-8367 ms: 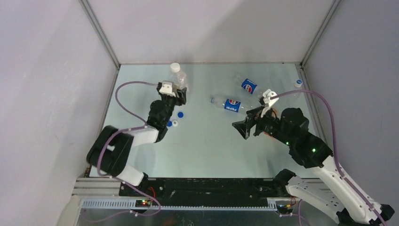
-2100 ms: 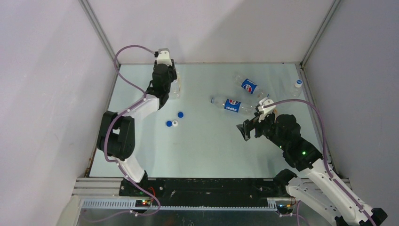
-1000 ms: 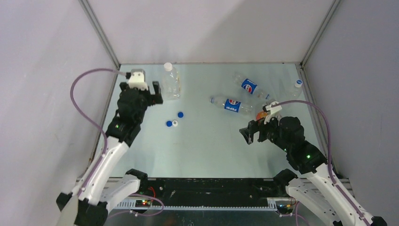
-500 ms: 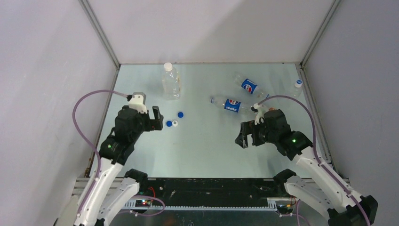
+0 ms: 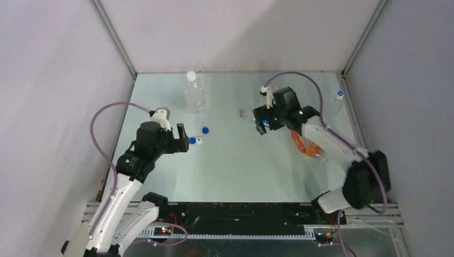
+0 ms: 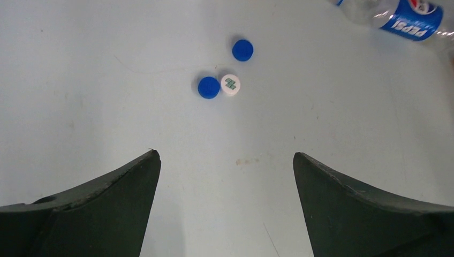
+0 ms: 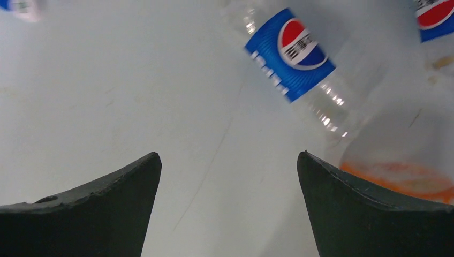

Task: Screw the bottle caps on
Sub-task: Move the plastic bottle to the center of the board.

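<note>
Two blue caps (image 5: pixel 192 141) (image 5: pixel 205 130) and one white cap (image 5: pixel 198 140) lie loose left of centre. In the left wrist view they are the blue cap (image 6: pixel 208 87), the white cap (image 6: pixel 231 84) and the farther blue cap (image 6: pixel 242 50). My left gripper (image 5: pixel 181 138) (image 6: pixel 225 160) is open and empty, just left of the caps. My right gripper (image 5: pixel 260 121) (image 7: pixel 229 160) is open and empty, over a lying Pepsi bottle (image 7: pixel 292 51). An upright clear bottle (image 5: pixel 194 92) at the back carries a white cap.
An orange-labelled bottle (image 5: pixel 305 144) (image 7: pixel 396 160) lies under the right arm. A second Pepsi bottle (image 7: pixel 436 13) lies beyond it. A small capped bottle (image 5: pixel 339 95) stands at the far right by the wall. Walls enclose the table on three sides.
My right gripper has come down over the Pepsi bottle, and the orange-labelled bottle now shows lying on the table. My left gripper has edged closer to the caps.
</note>
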Motion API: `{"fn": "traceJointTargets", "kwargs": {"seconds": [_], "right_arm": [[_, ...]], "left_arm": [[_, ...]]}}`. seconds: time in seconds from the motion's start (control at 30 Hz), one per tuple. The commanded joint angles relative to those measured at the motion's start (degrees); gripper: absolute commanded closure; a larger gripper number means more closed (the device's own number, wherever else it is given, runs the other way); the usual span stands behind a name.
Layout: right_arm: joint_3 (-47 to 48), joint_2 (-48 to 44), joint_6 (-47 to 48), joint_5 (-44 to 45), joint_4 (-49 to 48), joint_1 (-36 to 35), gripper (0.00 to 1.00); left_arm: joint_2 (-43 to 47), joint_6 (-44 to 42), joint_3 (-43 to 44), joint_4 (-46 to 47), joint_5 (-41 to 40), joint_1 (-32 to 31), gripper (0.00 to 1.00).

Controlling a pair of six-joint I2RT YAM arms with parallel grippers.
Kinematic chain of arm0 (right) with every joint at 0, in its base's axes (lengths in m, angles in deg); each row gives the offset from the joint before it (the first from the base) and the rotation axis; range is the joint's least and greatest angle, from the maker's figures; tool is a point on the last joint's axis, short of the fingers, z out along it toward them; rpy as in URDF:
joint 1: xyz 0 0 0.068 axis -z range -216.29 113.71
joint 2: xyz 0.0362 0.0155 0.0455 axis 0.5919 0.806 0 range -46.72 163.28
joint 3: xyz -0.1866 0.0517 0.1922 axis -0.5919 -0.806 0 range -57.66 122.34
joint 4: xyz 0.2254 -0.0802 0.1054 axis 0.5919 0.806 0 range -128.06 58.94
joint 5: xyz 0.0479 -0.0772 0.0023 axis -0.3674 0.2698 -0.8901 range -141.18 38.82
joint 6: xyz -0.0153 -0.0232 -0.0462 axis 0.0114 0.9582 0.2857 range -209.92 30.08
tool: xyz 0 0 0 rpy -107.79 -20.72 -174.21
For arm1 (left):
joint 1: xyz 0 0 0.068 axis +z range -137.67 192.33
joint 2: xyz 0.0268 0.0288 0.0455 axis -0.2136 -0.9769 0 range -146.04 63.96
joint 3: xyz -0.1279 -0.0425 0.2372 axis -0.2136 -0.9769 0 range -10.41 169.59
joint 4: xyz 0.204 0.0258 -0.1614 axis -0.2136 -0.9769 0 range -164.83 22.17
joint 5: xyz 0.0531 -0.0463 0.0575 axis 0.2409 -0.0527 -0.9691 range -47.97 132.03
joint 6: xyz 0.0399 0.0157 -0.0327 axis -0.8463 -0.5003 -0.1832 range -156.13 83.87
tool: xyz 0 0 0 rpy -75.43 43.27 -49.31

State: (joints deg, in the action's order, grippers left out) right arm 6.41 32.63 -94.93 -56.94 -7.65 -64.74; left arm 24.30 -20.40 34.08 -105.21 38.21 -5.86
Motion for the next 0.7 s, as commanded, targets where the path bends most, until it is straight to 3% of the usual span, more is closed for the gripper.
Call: {"fn": "traceJointTargets", "kwargs": {"seconds": [0.0,0.37,0.6,0.67], "right_arm": [[7.46,12.39,10.15,8.72,-0.95,1.15,0.01],[21.87,32.52,21.34,9.08,3.60,4.54,0.01],[25.31,36.26,22.84,4.14,7.66,5.24,0.01],[25.31,36.45,21.81,3.04,9.43,5.20,0.06]], "left_arm": [[-2.89,2.78,3.12,-1.61,0.74,0.18,0.00],[-7.88,5.19,4.12,0.86,0.38,0.18,0.00],[-11.16,6.49,4.27,2.50,1.42,0.15,0.00],[-12.24,6.65,4.47,2.83,1.64,0.18,0.00]]}}
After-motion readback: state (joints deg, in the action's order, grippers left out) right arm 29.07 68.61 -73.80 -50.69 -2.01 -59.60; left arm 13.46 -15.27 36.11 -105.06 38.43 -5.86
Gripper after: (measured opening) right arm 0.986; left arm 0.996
